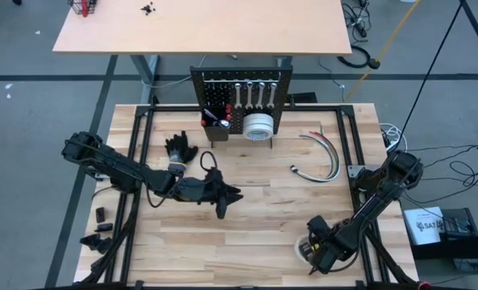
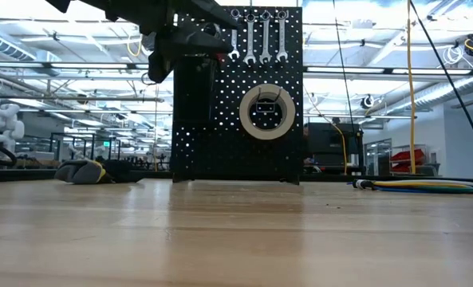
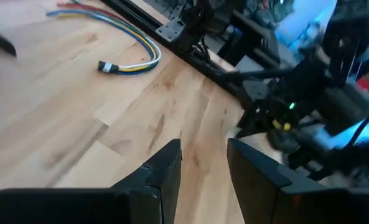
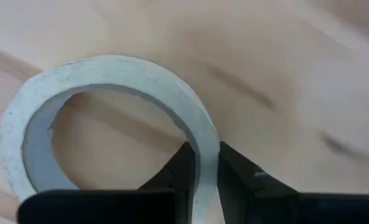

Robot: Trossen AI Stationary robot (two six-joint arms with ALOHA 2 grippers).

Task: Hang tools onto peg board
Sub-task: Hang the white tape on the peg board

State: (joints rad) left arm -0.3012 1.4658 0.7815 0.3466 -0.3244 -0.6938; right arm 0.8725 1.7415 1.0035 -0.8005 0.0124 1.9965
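A white tape roll (image 4: 109, 87) lies flat on the table near its front right corner (image 1: 302, 251), and my right gripper (image 4: 209, 174) is shut on its wall. My left gripper (image 3: 204, 168) hovers open over the table's middle (image 1: 225, 203) with nothing between its fingers. At the table's far edge stands the black peg board (image 1: 243, 97). Silver wrenches (image 2: 258, 40) hang along its top, white tape rolls (image 2: 266, 112) hang from a hook lower down, and red- and black-handled screwdrivers (image 1: 213, 115) stand in its bin. My right gripper pinches the tape roll's wall (image 4: 204, 146) at one spot on the ring, with one finger inside the hole and one outside. The fingers come from above, pointing down. The roll lies flat on the wooden table.
Black gloves (image 1: 180, 149) lie left of the peg board. A bundle of thin curved cables (image 1: 323, 157) lies at the right, behind my right arm. Black frame rails (image 1: 347, 145) run along the table's sides. A bare stretch of wood lies between the two grippers.
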